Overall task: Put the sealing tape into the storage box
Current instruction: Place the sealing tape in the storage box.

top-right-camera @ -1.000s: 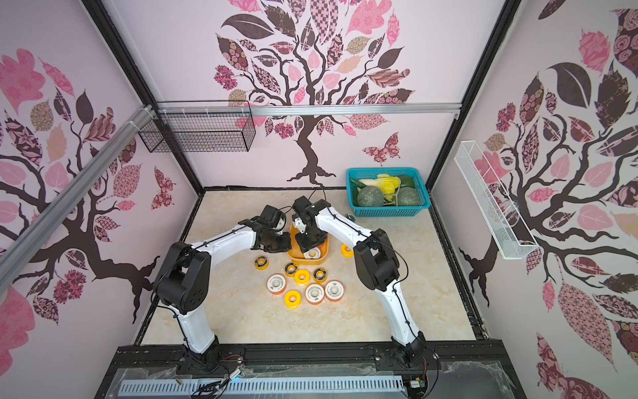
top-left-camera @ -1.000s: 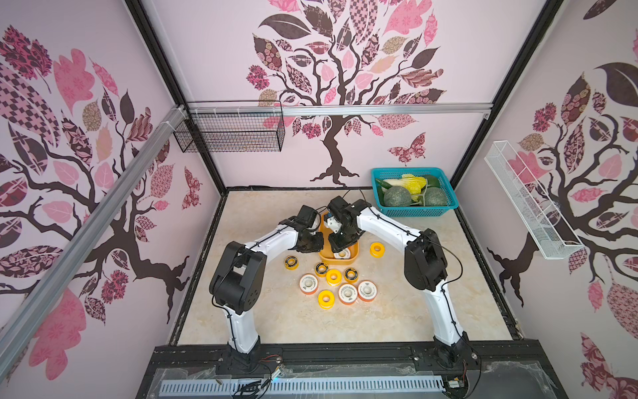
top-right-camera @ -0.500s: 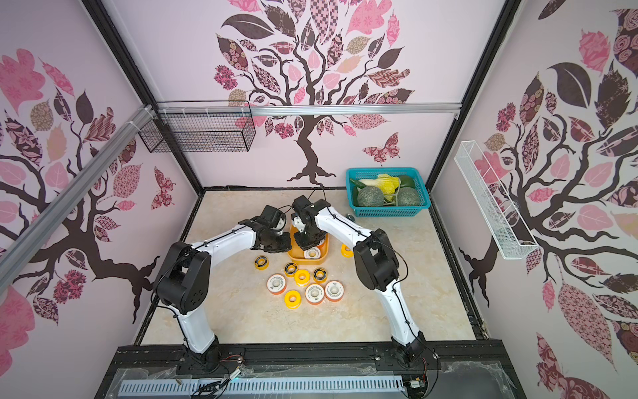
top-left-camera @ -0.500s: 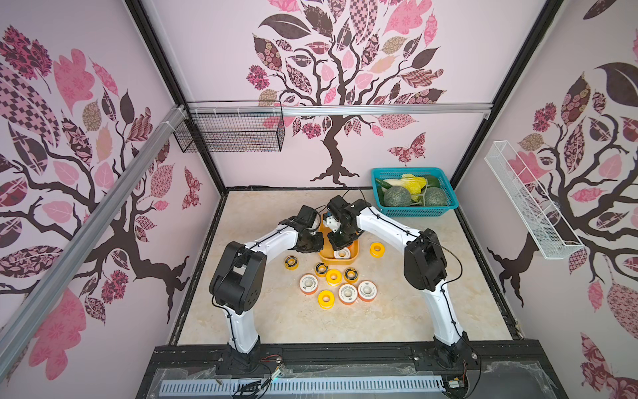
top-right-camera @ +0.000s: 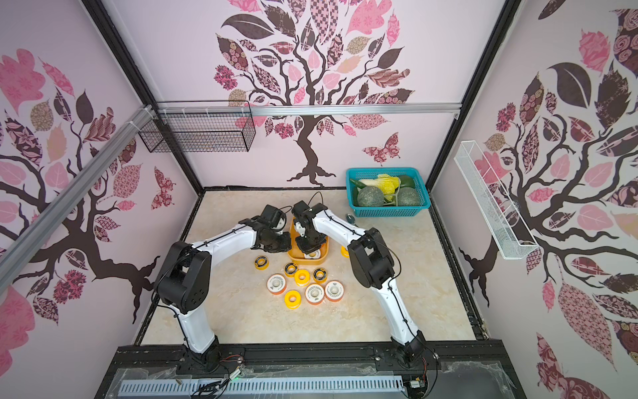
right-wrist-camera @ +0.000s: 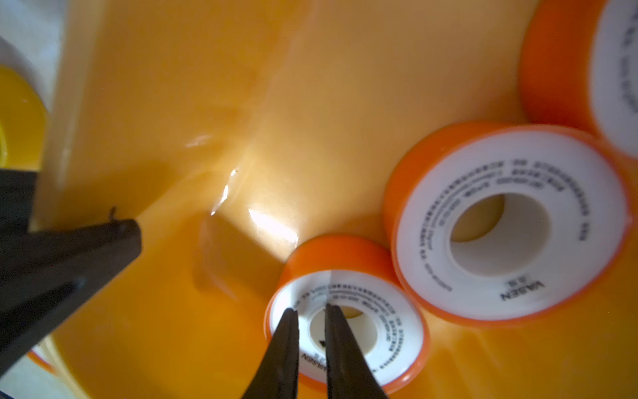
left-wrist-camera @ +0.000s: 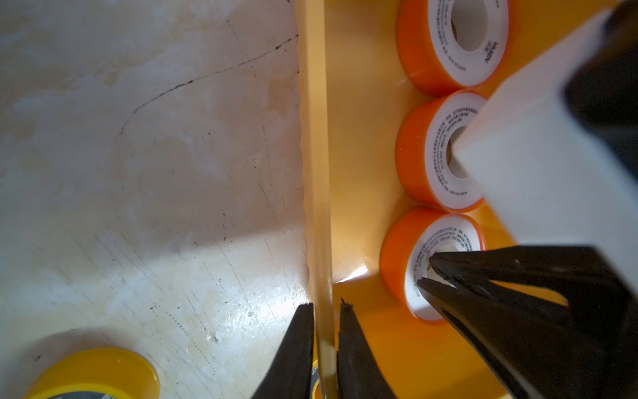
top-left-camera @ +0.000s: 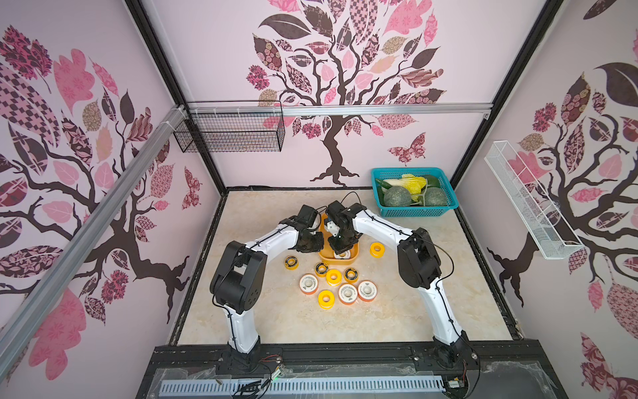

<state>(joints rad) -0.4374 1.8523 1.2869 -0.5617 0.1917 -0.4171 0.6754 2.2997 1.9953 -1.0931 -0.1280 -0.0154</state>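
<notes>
The yellow-orange storage box (top-left-camera: pixel 328 258) (top-right-camera: pixel 297 257) sits mid-table under both wrists. My left gripper (left-wrist-camera: pixel 326 307) is shut on its side wall (left-wrist-camera: pixel 316 165), one finger outside and one inside. Three white-faced, orange-rimmed sealing tape spools lie inside (left-wrist-camera: pixel 452 38) (left-wrist-camera: pixel 424 155) (right-wrist-camera: pixel 348 324). My right gripper (right-wrist-camera: pixel 310 309) (top-left-camera: pixel 340 250) hangs just over the nearest spool's face, shut, with nothing between its fingers. In front of the box, several more spools lie on the table: white-faced (top-left-camera: pixel 308 284), all yellow (top-left-camera: pixel 326 299) (top-left-camera: pixel 375 249), and yellow with black rings (top-left-camera: pixel 291 262).
A teal basket (top-left-camera: pixel 414 207) of vegetables stands at the back right, with a teal spoon tip (top-right-camera: pixel 349 217) just in front of it. A black wire basket (top-left-camera: pixel 229 136) hangs on the back wall. On the right wall hangs a white mesh basket (top-left-camera: pixel 528 203).
The right gripper's jaws have closed over the spool in the box. The right arm has come down a little, the left arm stays where it was, and the left grip on the wall is unchanged.
</notes>
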